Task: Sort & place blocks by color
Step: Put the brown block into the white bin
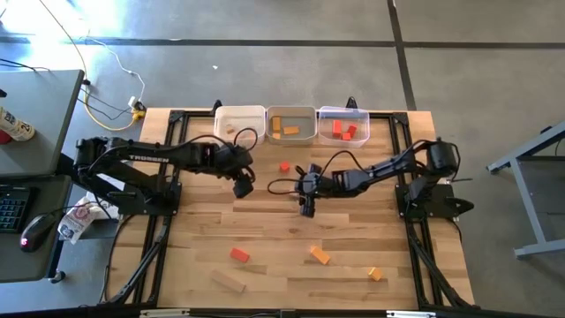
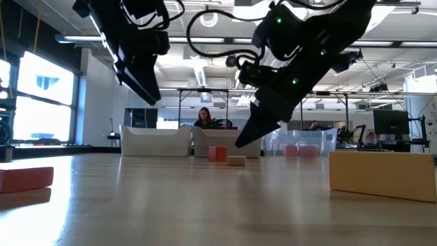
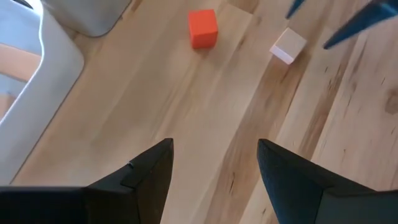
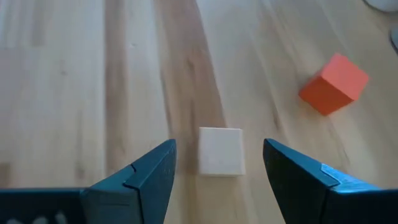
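Just below my right gripper's (image 4: 217, 180) partly open, empty fingers sits a plain wood cube (image 4: 220, 150), smooth and square, untouched on the plank table (image 4: 74, 93). A red cube (image 4: 334, 83) lies near it, toward the bins (image 1: 291, 123). My left gripper (image 3: 214, 168) hangs open, holding nothing, above bare boards nearby.

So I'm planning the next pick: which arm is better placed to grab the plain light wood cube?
Right. The right gripper is open with the plain light wood cube just below its fingers; the left gripper is farther away.
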Tool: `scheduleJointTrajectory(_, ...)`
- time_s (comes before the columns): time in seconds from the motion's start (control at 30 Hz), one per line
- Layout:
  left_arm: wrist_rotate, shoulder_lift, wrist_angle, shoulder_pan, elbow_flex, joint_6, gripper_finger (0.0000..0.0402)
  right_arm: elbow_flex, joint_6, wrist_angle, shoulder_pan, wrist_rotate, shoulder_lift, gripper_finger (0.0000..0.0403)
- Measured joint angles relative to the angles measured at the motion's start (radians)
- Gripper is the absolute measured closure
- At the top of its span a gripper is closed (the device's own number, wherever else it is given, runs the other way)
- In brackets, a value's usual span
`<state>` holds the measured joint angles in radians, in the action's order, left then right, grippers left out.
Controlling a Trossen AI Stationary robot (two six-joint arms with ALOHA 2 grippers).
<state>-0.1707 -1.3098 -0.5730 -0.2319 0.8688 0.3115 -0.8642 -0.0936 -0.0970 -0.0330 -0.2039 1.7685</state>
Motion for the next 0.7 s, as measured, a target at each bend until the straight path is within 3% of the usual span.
scheduleJointTrajectory(0.57,0.001,0.0,0.011,0.001,-0.016,0.0,0.0184,0.0,-0.018,-0.052,0.035,0.051,0.096,0.0174)
scheduleJointTrajectory(0.7,0.001,0.0,0.022,0.001,-0.016,0.0,0.0184,0.0,-0.03,-0.051,0.035,0.057,0.097,0.02)
